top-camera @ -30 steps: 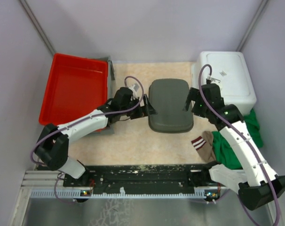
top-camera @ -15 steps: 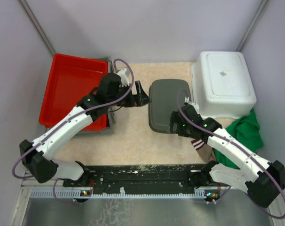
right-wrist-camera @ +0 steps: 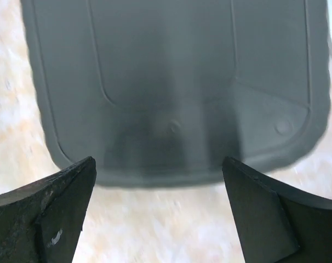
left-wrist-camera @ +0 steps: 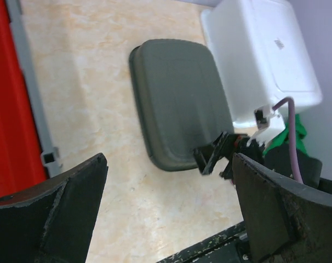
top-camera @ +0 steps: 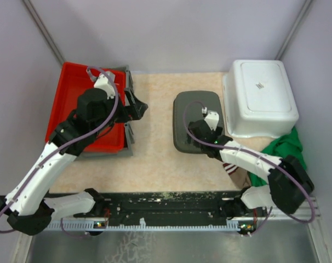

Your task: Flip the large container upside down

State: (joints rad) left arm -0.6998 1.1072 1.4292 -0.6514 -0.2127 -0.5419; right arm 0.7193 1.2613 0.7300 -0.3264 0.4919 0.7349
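A dark grey container (top-camera: 190, 107) lies bottom-up in the middle of the table. It also shows in the left wrist view (left-wrist-camera: 177, 98) and the right wrist view (right-wrist-camera: 166, 71). A larger white tub (top-camera: 262, 96) lies bottom-up right beside it on the right. My left gripper (top-camera: 134, 107) is open and empty, raised by the red bin's right edge, well left of the grey container (left-wrist-camera: 169, 219). My right gripper (top-camera: 198, 141) is open and empty, hovering over the grey container's near edge (right-wrist-camera: 158, 213).
A red bin (top-camera: 67, 93) stands at the far left on a grey frame (top-camera: 129, 137). A green cloth (top-camera: 289, 150) and a striped sock (top-camera: 234, 167) lie at the near right. Bare tabletop lies between the red bin and the grey container.
Both grippers left the grey container's sides. The left arm pulled back left and up toward the red bin. The right gripper swung round to the container's near edge. The container stays bottom-up.
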